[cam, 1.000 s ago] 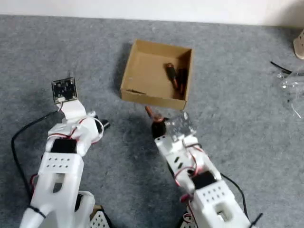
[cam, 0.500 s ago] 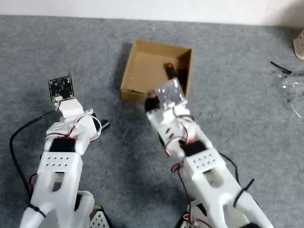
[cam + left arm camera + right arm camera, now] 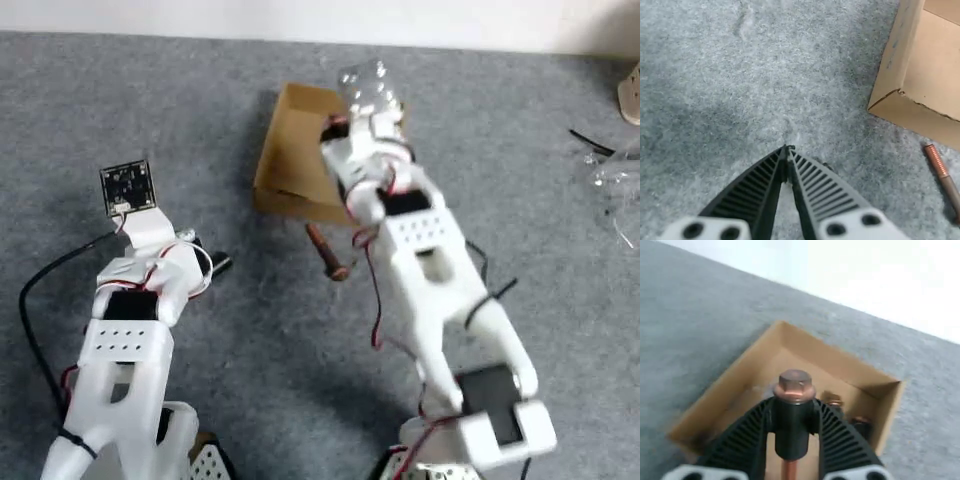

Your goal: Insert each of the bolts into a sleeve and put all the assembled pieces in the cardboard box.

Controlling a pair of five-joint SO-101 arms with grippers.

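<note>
My left gripper (image 3: 787,152) sits pinched together, empty. A loose bolt (image 3: 327,252) lies at the cardboard box's (image 3: 290,200) 6 o'clock. Beyond it my right gripper (image 3: 792,412) clamps a sleeved bolt (image 3: 795,387) over the box. If I release it tilted, it might bounce off the rim.

White plastic arms (image 3: 420,270), red-black cables, black ribbed jaws, screw holes.

Grey felt surface (image 3: 150,90) meets a white wall (image 3: 300,18).
</note>
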